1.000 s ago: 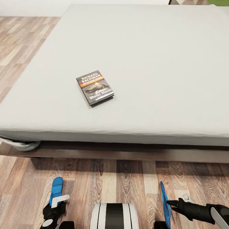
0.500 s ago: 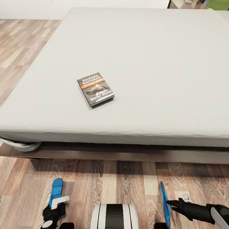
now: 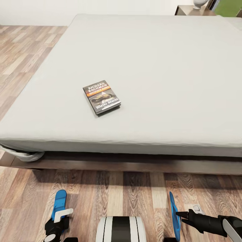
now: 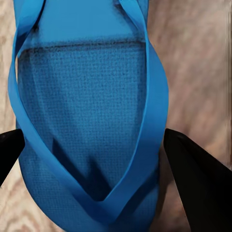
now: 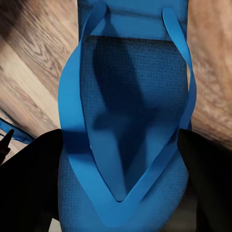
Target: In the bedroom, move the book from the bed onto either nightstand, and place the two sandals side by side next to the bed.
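Note:
The book (image 3: 101, 97) lies flat on the off-white mattress of the bed (image 3: 151, 67), near its front left part, cover up. On the floor side of the bed frame, my left gripper (image 3: 61, 211) is shut on one blue sandal (image 3: 60, 202), which points toward the bed. The left wrist view has this sandal (image 4: 87, 111) between the two dark fingers (image 4: 193, 179). My right gripper (image 3: 184, 215) is shut on the other sandal (image 3: 173, 211), held on edge. That sandal (image 5: 130, 125) sits between the fingers in the right wrist view. A nightstand (image 3: 191, 10) with a white lamp base shows at the bed's far right corner.
The dark wooden bed frame (image 3: 134, 164) runs across in front of me, with a bunched sheet corner (image 3: 23, 155) hanging at its left end. Wood-plank floor (image 3: 27, 50) lies left of the bed and between me and the frame. Something green (image 3: 230, 7) is at the far right.
The camera has tilted up a little, so the bed and book sit lower in the picture and the nightstand has come into view. Both grippers still hold their sandals.

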You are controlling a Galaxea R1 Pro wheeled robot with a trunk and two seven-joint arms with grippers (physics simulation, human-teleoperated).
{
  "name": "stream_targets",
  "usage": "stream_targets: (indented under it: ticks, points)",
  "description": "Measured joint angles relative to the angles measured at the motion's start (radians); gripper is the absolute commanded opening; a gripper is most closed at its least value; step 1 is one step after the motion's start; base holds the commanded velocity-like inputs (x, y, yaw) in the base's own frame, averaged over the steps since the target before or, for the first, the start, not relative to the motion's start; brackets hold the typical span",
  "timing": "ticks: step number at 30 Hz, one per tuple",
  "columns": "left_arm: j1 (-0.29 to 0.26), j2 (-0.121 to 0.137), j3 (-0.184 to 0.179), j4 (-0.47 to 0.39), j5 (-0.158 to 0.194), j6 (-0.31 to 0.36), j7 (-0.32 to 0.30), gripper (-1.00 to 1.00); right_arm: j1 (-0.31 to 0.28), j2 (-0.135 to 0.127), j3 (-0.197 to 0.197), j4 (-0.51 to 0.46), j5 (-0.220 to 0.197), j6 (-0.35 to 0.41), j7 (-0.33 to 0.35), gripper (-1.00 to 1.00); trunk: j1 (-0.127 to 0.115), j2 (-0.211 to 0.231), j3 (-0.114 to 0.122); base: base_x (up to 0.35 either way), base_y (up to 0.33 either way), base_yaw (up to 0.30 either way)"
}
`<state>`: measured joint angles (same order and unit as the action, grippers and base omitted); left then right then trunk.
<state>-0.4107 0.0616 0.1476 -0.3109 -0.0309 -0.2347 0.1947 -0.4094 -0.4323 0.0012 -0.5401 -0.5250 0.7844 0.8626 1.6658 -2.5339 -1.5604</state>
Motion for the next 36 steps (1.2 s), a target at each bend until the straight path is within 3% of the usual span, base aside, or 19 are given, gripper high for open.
stream_targets:
  ticks: [7,16,25,27,29,31,36]
  points:
    - [0.000,0.000,0.000,0.000,0.000,0.000,0.000,-1.00,0.000,0.000,0.000,0.000,0.002,-0.001,0.000,-1.00,0.000,0.000,0.004,0.000,0.000,0.000]
    - [0.000,0.000,0.000,0.000,0.000,0.000,0.000,-1.00,0.000,0.000,0.000,0.000,0.000,0.000,0.000,-1.00,-0.004,0.002,0.039,0.000,0.000,0.000]
    - [0.000,0.000,0.003,-0.002,-0.001,0.008,0.005,-1.00,0.000,0.000,0.000,0.000,0.001,-0.001,0.000,-1.00,-0.004,0.002,0.039,0.000,0.000,0.000]
    - [0.000,0.004,0.004,-0.006,0.000,0.040,0.006,-1.00,0.000,0.000,0.000,0.000,0.001,-0.001,0.000,-1.00,-0.004,0.002,0.039,0.000,0.000,0.000]
    - [-0.002,0.023,0.004,-0.033,-0.001,0.154,0.005,-1.00,0.000,0.000,0.000,0.000,0.001,-0.001,0.000,-1.00,-0.004,0.002,0.039,0.000,0.000,0.000]
    - [-0.003,0.031,0.002,-0.082,-0.002,0.225,0.002,-1.00,0.000,0.000,0.000,0.000,0.001,-0.001,0.000,-1.00,-0.004,0.002,0.039,0.000,0.000,0.000]
    - [-0.005,0.035,0.003,-0.147,-0.003,0.276,-0.001,-1.00,0.000,0.000,0.000,0.000,0.001,-0.001,0.000,-1.00,-0.004,0.002,0.039,0.000,0.000,0.000]
